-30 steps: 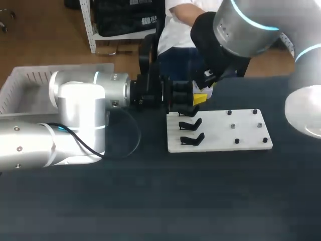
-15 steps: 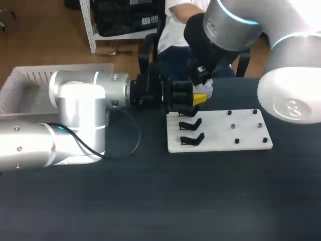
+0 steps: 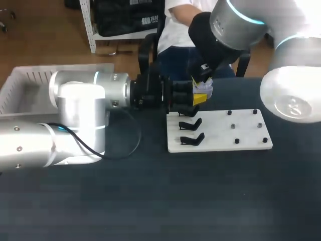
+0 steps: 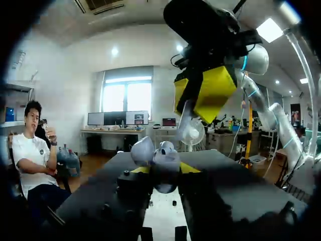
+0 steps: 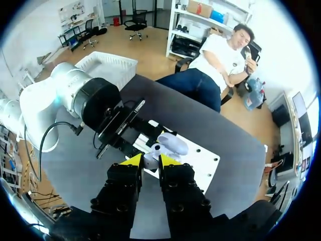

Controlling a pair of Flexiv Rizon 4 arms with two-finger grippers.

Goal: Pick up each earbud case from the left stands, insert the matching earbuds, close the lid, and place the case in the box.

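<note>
**Three views, one meeting point**

The head view looks down from above and behind onto the dark bench [image 3: 150, 201]. The left wrist view looks level along its hand [image 4: 164, 169], close to the open pale earbud case [image 4: 156, 154]. The right wrist view looks steeply down on that same case.

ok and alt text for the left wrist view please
The left gripper holds an open pale earbud case in its jaws, and the right gripper hangs just above it with what looks like a white earbud pinched in its yellow tips. Under them lies the white stand board on the dark table.
</note>
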